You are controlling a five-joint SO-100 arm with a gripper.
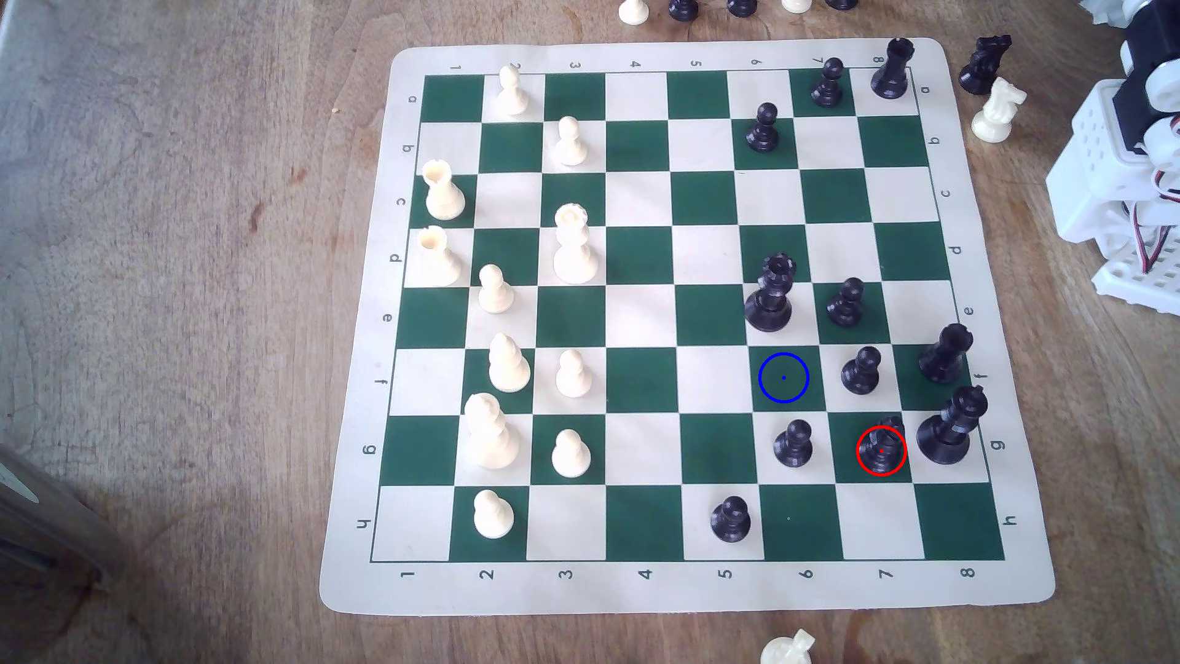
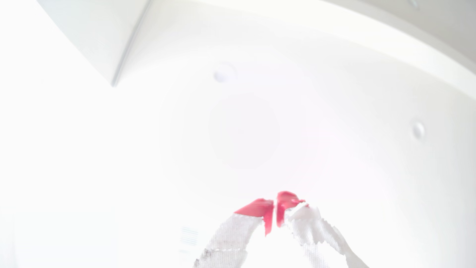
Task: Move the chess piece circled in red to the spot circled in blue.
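1. Exterior view: slim black plastic bishop-like chess piece [image 1: 883,442] stands upright inside the red ring, on a green square near the green-and-cream chess mat's [image 1: 677,587] bottom right corner. The blue-ringed dark green square [image 1: 783,378] lies bare, diagonally adjacent.
2. Wrist view: white gripper with red tips [image 2: 274,211], jaws together, against bright white glare.
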